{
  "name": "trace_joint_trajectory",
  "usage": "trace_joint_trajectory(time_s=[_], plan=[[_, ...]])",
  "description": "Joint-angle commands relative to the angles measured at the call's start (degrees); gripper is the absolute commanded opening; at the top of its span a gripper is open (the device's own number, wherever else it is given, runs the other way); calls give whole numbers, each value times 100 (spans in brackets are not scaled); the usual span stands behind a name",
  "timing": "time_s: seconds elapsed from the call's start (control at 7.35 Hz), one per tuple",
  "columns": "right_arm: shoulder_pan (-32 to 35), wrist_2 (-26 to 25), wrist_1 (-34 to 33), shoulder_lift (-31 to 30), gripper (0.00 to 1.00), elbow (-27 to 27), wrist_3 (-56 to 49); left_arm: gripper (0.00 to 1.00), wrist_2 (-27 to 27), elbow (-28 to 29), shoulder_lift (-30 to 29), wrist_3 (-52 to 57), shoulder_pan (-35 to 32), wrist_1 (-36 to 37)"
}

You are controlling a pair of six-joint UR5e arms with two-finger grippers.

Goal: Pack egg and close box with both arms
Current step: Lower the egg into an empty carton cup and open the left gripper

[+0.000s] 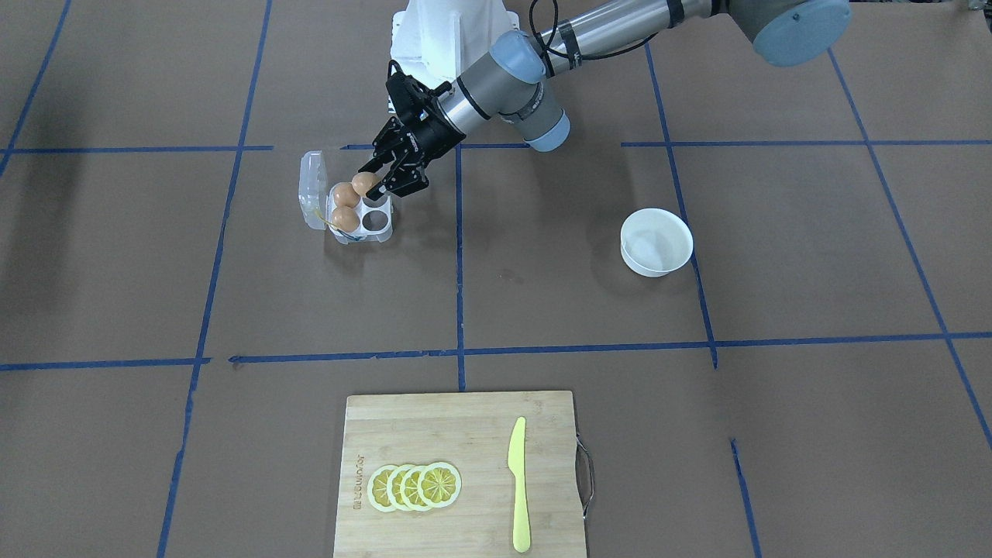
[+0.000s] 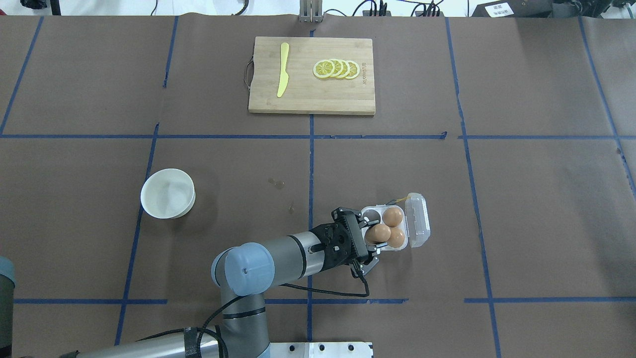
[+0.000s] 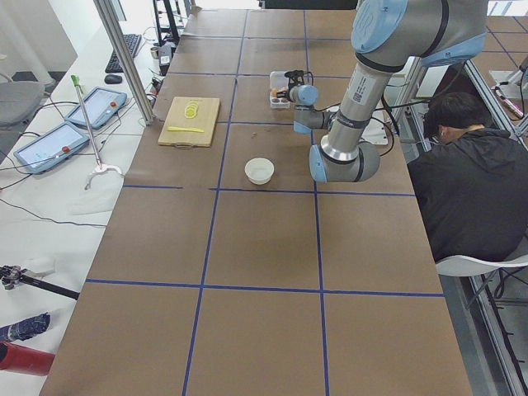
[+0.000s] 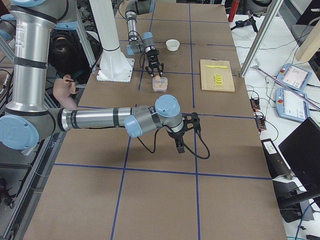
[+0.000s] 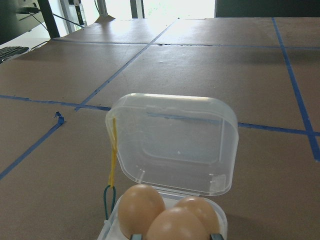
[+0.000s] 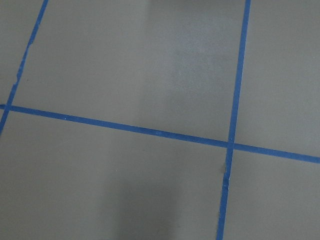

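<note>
My left gripper (image 1: 377,184) is shut on the egg (image 1: 363,183) and holds it just over the box's cup nearest the robot, also seen from overhead (image 2: 380,232). The box (image 1: 379,232) is a clear four-cup carton with its lid (image 1: 312,186) open and tilted back. Two other brown eggs (image 1: 346,195) (image 1: 346,220) sit in the cups next to the lid. Two cups are empty. The left wrist view shows the lid (image 5: 172,142), a yellow string (image 5: 113,150) and the eggs below. My right gripper (image 4: 179,145) shows only in the exterior right view; it is open.
A white bowl (image 1: 656,240) stands on the robot's left side. A wooden cutting board (image 1: 434,434) with lemon slices (image 1: 415,486) and a yellow knife (image 1: 518,480) lies at the far edge. A person (image 3: 470,190) sits beside the table.
</note>
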Motion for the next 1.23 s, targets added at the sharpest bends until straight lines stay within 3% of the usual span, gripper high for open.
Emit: trace_joint_trajectory(time_s=[0.0,0.27,0.41,0.54,1.09], plan=[[27,3,0,-3,100,0,-5,50,25,6,0,9,54,9],[62,12,0,-38,100,0,-22,59,25,6,-9,9,71,9],[71,12,0,-47,100,9,-23,72,16,6,-9,9,80,9],[80,12,0,-65,100,17,-23,77,16,6,-26,0,89,9],[89,21,0,-108,100,35,-31,79,7,-117,-44,-26,46,0]])
